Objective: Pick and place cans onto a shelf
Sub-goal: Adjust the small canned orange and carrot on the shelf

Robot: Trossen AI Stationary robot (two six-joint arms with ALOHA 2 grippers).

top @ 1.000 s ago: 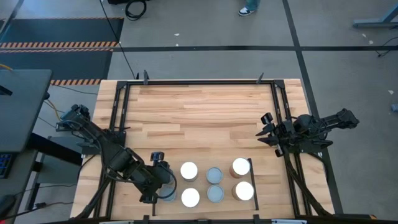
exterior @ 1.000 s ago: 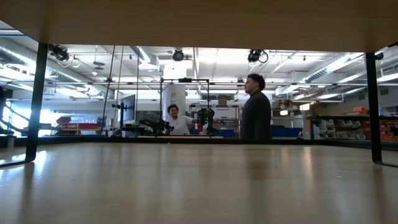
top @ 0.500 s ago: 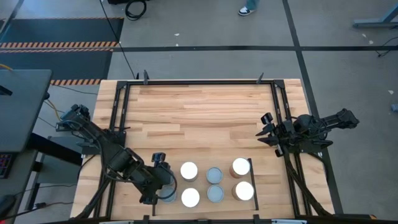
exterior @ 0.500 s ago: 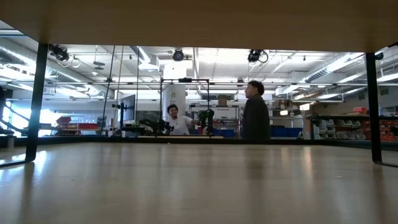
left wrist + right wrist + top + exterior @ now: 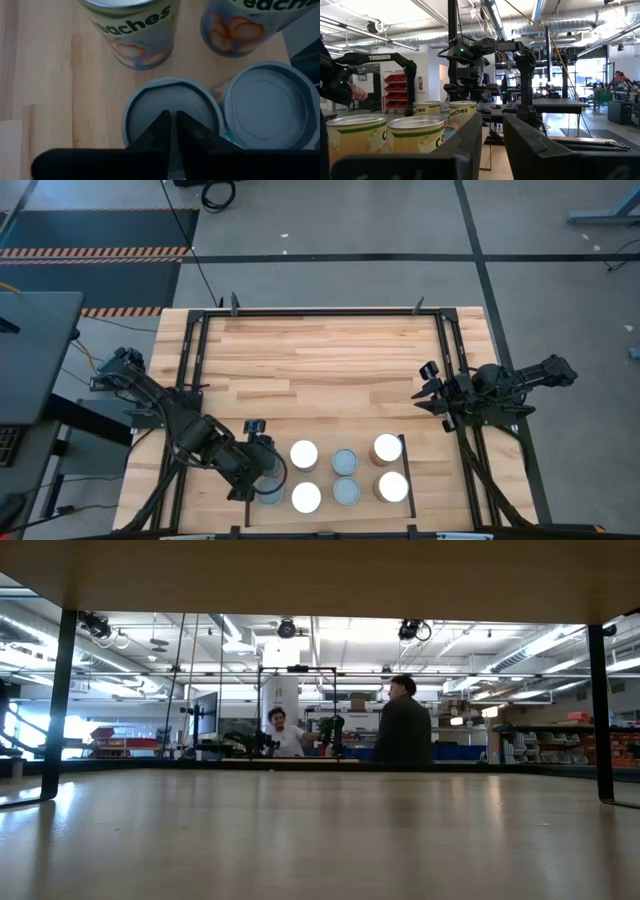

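From above, the left gripper [image 5: 262, 483] is hovering clenched, empty, over a grey-topped can [image 5: 270, 496] beside seven more cans [image 5: 346, 462] on the shelf [image 5: 412, 470]; the right gripper [image 5: 428, 393] is waiting nearly closed at the table [image 5: 320, 370] edge. Left wrist view: fingertips [image 5: 165, 131] pressed together above that can's lid [image 5: 172, 107].

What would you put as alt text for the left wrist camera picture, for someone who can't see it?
Looking down past the left gripper, whose two dark fingers are shut together over the grey-blue metal top of a can. A second grey-topped can stands close beside it, and two cans with peach labels stand beyond on the light wood surface.
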